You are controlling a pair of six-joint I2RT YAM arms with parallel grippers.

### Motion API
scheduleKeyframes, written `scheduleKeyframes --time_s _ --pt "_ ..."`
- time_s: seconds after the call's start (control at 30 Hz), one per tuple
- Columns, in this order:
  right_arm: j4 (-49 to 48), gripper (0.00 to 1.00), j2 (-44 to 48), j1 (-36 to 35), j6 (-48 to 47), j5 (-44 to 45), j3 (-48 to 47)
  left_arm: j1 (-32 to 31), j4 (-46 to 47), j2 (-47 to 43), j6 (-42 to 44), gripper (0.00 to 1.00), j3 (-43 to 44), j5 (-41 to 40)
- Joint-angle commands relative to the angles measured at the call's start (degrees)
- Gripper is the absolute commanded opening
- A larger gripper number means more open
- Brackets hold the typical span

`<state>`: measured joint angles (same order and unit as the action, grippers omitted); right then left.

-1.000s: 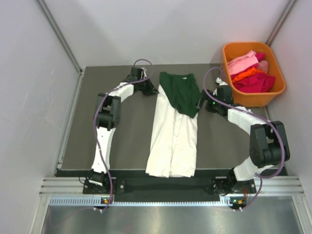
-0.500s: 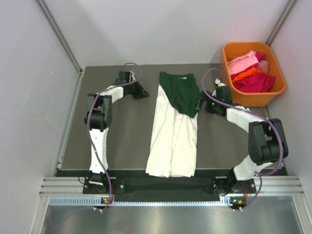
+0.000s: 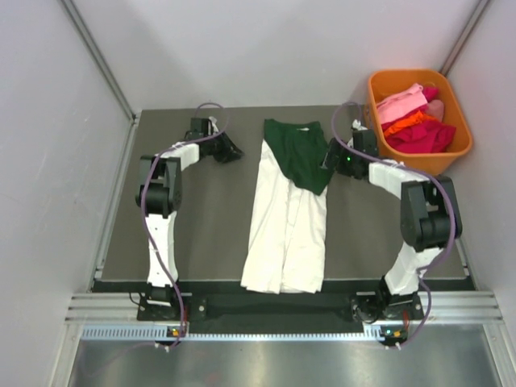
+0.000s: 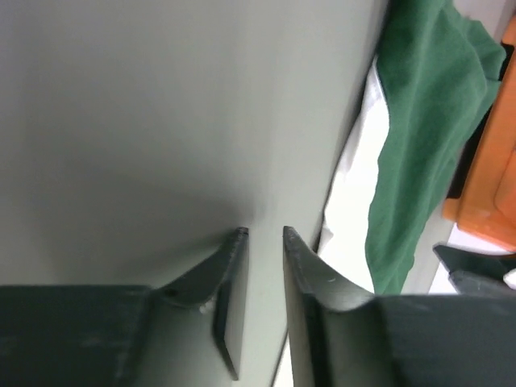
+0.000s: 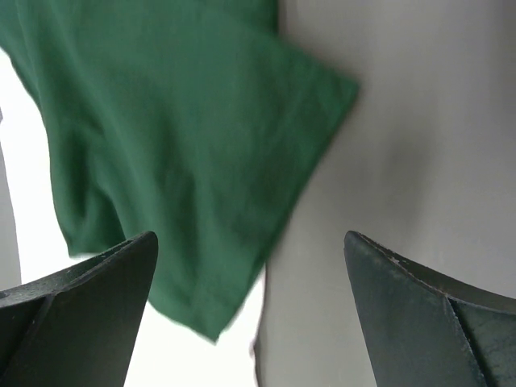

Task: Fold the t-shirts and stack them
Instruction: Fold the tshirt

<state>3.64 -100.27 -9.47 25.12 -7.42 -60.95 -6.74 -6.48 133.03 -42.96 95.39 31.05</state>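
Observation:
The cream-white t-shirt (image 3: 284,234) lies folded into a long strip down the middle of the table. The dark green t-shirt (image 3: 298,153) lies across its far end. My left gripper (image 3: 234,150) is left of the shirts, apart from them, low over bare table. In the left wrist view my left gripper (image 4: 264,232) is nearly shut with a thin gap and is empty; the green shirt (image 4: 419,121) and white shirt (image 4: 359,185) lie ahead. My right gripper (image 3: 329,157) is at the green shirt's right edge. In the right wrist view it (image 5: 250,238) is wide open and empty above the green shirt's corner (image 5: 177,121), with the white shirt (image 5: 210,363) beneath.
An orange basket (image 3: 423,165) holding pink, orange and red cloths stands at the far right corner, just behind my right arm. It shows as an orange edge in the left wrist view (image 4: 492,161). White walls enclose the dark table (image 3: 201,234).
My left gripper has drawn back to the left, away from the shirts' edge. My right gripper has shifted a little farther back along the green shirt's right edge. The shirts have not moved.

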Motion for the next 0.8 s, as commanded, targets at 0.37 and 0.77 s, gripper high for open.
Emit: scheduleKeyframes --time_s 0.37,0.77 --pt "19.3 0.9 -27.4 0.9 -2.9 1.8 -41.3 0.2 -4.2 -1.5 7.1 0.52 0.7 -2.6" --pt "28.9 0.68 -43.0 -0.3 -6.0 -7.1 -61.9 0.3 -4.5 -2.3 10.0 0.55 -0.6 -4.2"
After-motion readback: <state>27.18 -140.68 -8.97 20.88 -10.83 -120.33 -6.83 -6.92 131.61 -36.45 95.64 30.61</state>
